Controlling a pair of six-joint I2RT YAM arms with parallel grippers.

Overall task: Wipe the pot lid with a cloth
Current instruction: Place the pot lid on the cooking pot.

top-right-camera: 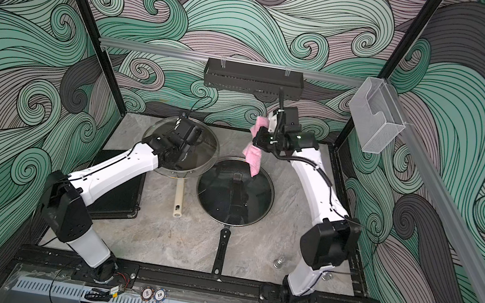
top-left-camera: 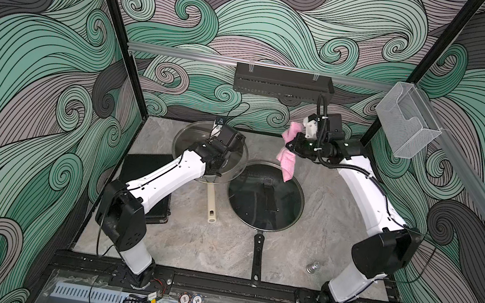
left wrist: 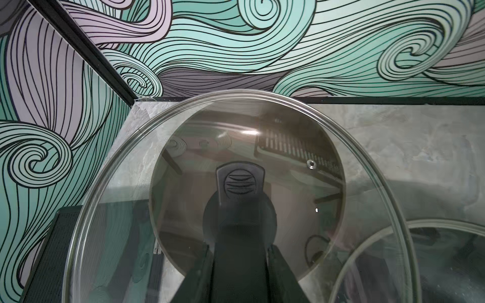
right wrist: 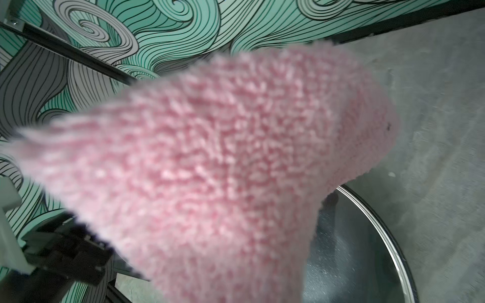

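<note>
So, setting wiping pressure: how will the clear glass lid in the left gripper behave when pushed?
Being glass, the clear glass lid is probably rigid but breakable. Held only by its black centre handle in the left gripper, it may pivot if pushed near the rim. Its glossy surface should let the fluffy pink cloth slide.

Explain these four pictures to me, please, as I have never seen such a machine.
These are two white robot arms mounted at a grey table. Two pictures look down from overhead; the other two come from cameras on the wrists. The left arm has its jaws shut on the black handle of a glass lid, held tilted off the table. The right arm grips a pink cloth hanging over a second lid that sits on a black pan. A cream handle and a black case also lie there.
</note>
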